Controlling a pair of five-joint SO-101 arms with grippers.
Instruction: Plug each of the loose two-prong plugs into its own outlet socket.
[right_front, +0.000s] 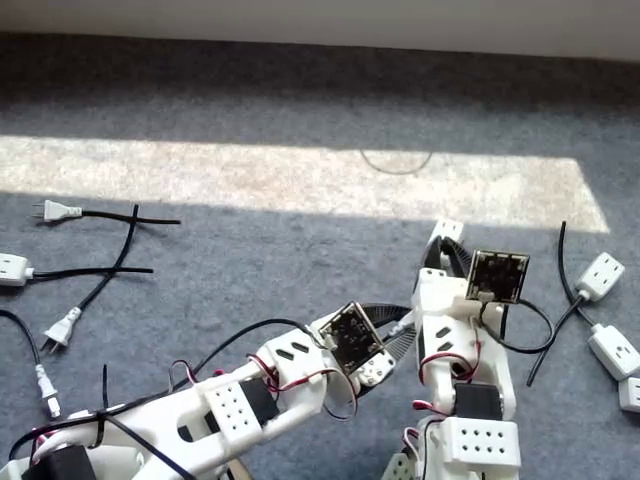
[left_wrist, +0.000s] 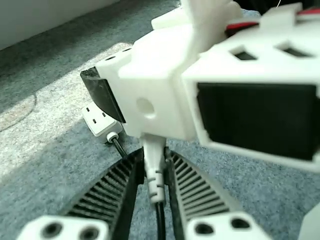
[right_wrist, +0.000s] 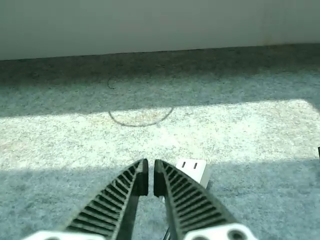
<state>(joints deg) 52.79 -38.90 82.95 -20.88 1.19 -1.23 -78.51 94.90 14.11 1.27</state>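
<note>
My left gripper (left_wrist: 154, 154) is shut on a white two-prong plug (left_wrist: 153, 172) by its ribbed neck. The plug's black cord runs back between the fingers and its prongs are hidden behind the right arm's white body. In the high view this gripper (right_front: 393, 322) sits tight against the right arm. A white outlet socket (left_wrist: 100, 117) lies on the carpet beyond. My right gripper (right_wrist: 151, 176) rests low over the carpet, shut with nothing visible between its tips. That white outlet socket (right_wrist: 193, 171) lies just beside one finger, and sits at the gripper's tip (right_front: 446, 231) in the high view.
Three loose plugs (right_front: 57, 210) (right_front: 58, 330) (right_front: 47, 385) with black cords lie at the far left, beside another socket (right_front: 12, 268). Three more sockets (right_front: 600, 275) (right_front: 612, 350) (right_front: 630, 392) lie at the far right. A sunlit band of grey carpet (right_front: 250, 175) crosses behind.
</note>
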